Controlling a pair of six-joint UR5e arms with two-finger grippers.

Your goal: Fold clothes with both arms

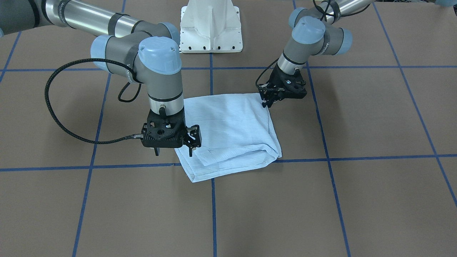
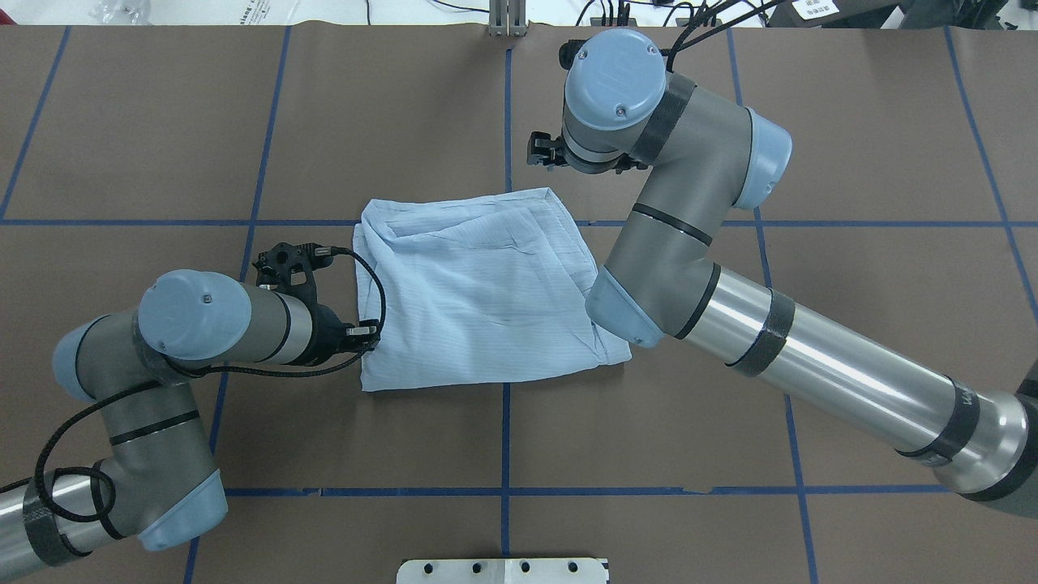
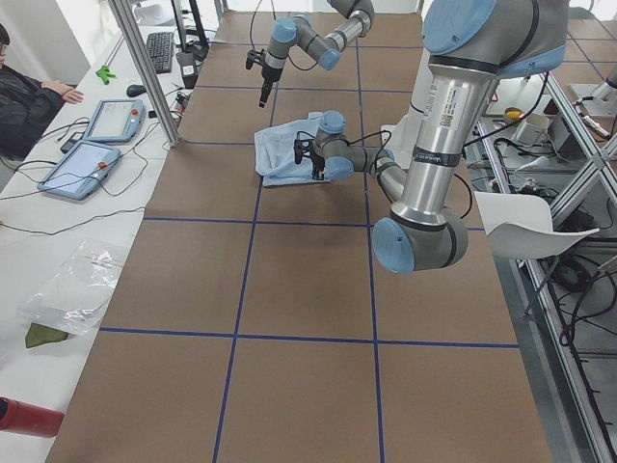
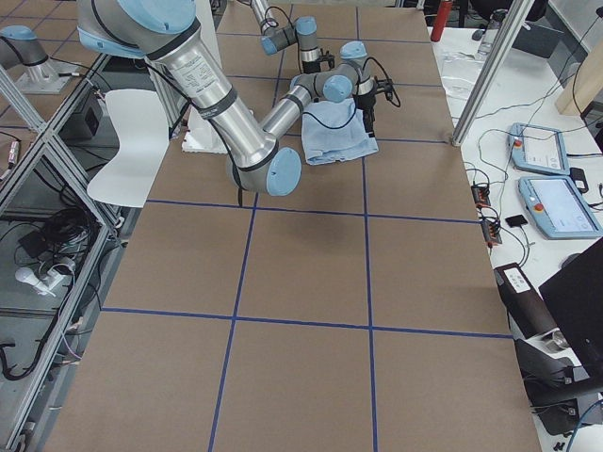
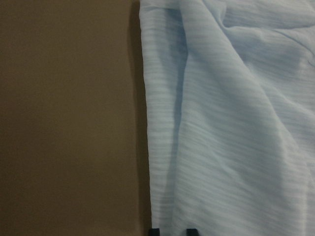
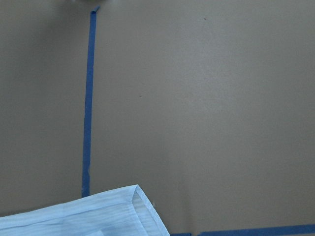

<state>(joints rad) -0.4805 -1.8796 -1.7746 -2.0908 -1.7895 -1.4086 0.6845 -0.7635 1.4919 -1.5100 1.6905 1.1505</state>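
Item 1, shirt (image 2: pixel 478 292): light blue, finely striped, folded into a rough square. Lies flat at the middle of the brown table (image 2: pixel 649 454), across a crossing of the blue tape lines (image 2: pixel 505 438). No part is lifted.

Item 2, left arm (image 2: pixel 162 422): reaches in low from 8 o'clock in the overhead view. The left gripper (image 1: pixel 267 103) points down at the shirt's 9 o'clock edge, near the corner closest to the robot. In the wrist view its fingertips (image 5: pixel 154 231) stand close together with a narrow gap, right at the cloth's border. Whether they pinch any cloth cannot be told.

Item 3, right arm (image 2: pixel 811 349): crosses in from 4 o'clock and passes over the shirt's near right corner. The right gripper (image 1: pixel 173 152) hangs raised above the table, just past the shirt's far corner at 1 o'clock. Its fingers are spread wide and hold nothing. Its wrist view shows only that corner, bare table and tape.

Item 4, white pedestal (image 1: pixel 210 28): at 6 o'clock, apart from the shirt.
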